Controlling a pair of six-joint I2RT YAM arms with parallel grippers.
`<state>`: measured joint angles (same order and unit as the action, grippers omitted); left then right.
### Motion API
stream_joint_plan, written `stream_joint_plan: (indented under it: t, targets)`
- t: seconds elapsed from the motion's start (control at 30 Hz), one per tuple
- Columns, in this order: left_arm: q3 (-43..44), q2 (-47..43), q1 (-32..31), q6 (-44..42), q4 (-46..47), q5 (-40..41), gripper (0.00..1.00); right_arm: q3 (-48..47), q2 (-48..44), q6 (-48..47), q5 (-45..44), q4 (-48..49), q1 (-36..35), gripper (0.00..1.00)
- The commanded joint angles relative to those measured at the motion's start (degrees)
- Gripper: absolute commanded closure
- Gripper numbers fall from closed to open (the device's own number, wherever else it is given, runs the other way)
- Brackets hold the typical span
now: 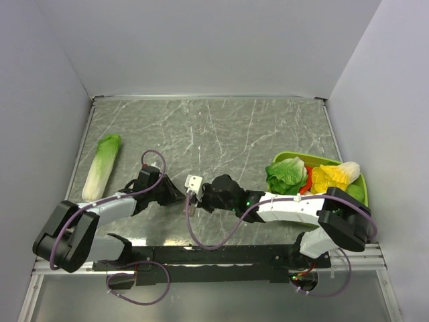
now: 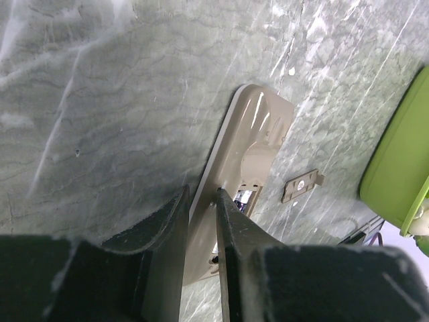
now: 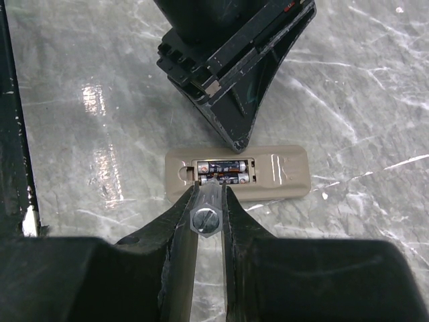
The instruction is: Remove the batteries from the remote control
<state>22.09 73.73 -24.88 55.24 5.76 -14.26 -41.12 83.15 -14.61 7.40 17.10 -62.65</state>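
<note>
The remote control [image 3: 288, 171] lies on the table with its tan back up and its compartment open. Two batteries [image 3: 224, 166] lie side by side in the recess. My right gripper [image 3: 210, 191] is shut on a slim hex-headed tool [image 3: 204, 220], whose tip touches the nearer battery [image 3: 231, 178]. My left gripper [image 2: 201, 201] is shut on the remote's edge [image 2: 244, 144] and comes in from the far side in the right wrist view [image 3: 234, 87]. In the top view both grippers [image 1: 175, 194] [image 1: 201, 196] meet over the remote and hide it.
A small tan battery cover [image 2: 301, 186] lies on the table beside the remote. A long pale-green cabbage [image 1: 100, 166] lies at the left. A lime-green tray [image 1: 315, 158] of toy vegetables stands at the right, near the right arm.
</note>
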Motion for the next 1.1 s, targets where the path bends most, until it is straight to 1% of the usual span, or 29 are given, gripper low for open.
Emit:
stream_joint_plan:
  t: [0.0, 0.23, 0.47, 0.63, 1.07]
  targets:
    - [-0.9, 0.0, -0.6, 0.1, -2.2, -1.7, 0.73, 3.4, 0.0, 0.1, 2.0, 1.6, -0.4, 1.0]
    - [-1.1, 0.9, -0.6, 0.2, -2.3, -1.3, 0.73, 8.9, -1.5, 0.6, 3.0, 8.5, -0.5, 1.0]
    - [-1.3, 1.2, -0.6, 0.6, -2.4, -1.3, 0.73, 12.6, -2.6, 1.9, 3.6, 12.5, -0.5, 1.0]
    - [-1.1, 2.2, -0.6, 0.5, -2.1, -1.8, 0.74, 14.4, -3.4, 2.6, 3.9, 13.8, -0.6, 1.0]
    - [-1.3, 4.0, -0.6, 1.0, -0.8, -2.3, 0.74, 17.2, -3.4, 4.8, 1.3, 17.7, -2.0, 1.0]
